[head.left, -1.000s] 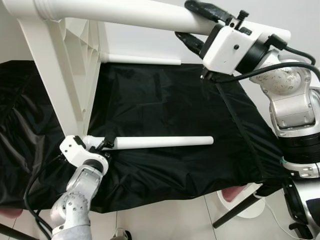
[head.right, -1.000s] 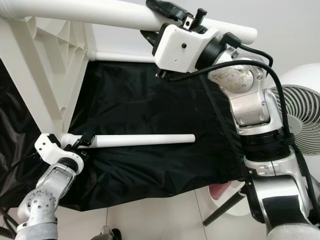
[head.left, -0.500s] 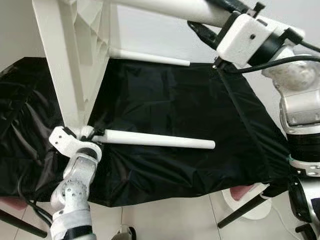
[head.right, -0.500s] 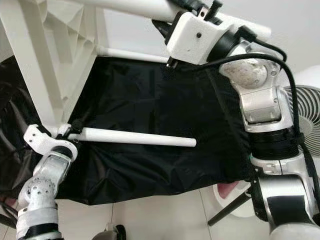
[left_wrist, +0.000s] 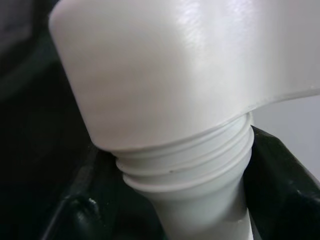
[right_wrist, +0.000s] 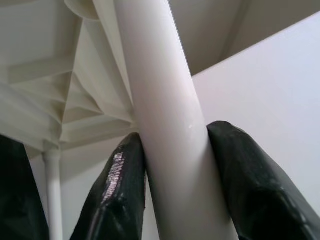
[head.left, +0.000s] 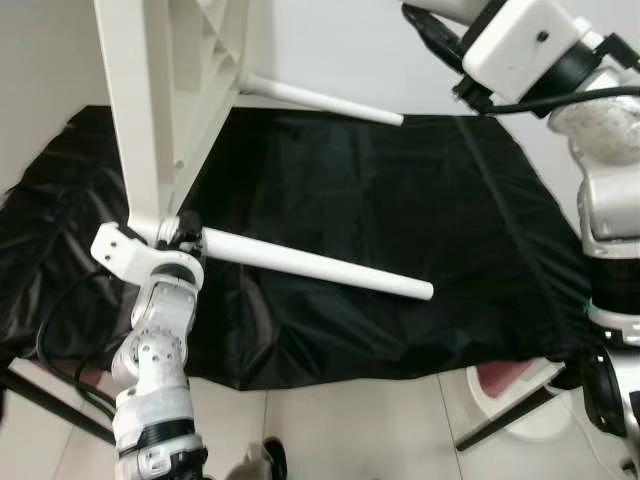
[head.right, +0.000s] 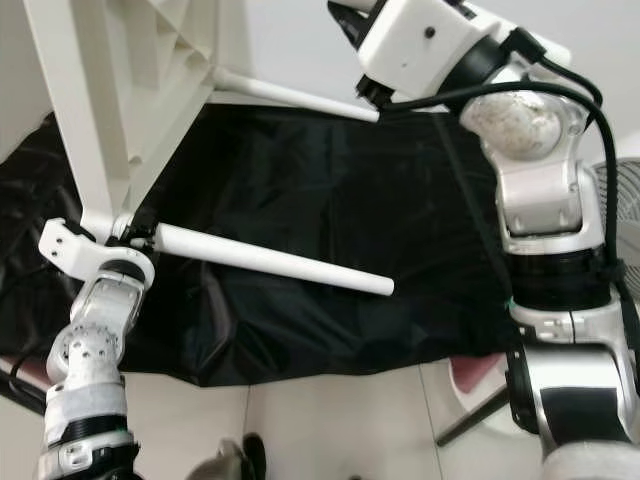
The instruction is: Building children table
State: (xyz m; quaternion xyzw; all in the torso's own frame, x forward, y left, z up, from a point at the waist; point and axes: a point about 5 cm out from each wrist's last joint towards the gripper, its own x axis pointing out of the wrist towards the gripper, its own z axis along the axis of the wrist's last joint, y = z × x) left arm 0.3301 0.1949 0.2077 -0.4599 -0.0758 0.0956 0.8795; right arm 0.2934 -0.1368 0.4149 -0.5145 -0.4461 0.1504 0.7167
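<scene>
Tabletop point(head.left: 160, 110) tipped on edge over black cloth point(head.left: 400, 220). Left gripper point(left_wrist: 175, 200) clamped on near leg point(head.left: 310, 266) at its thread, few turns still showing. Right gripper point(right_wrist: 175, 165) clamped round upper leg point(right_wrist: 160, 100). Far leg point(head.left: 320, 98) looks seated. Guess: nearly done.

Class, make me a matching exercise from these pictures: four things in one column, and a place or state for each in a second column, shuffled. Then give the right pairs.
Things
1. left gripper
2. right gripper
3. black cloth
4. fan

Places or states
A. spread out beneath the table legs
B. clamped on a raised table leg
C. at the threaded end of a table leg
D. beside the right arm, at the picture's edge

Pairs: 1-C, 2-B, 3-A, 4-D
</scene>
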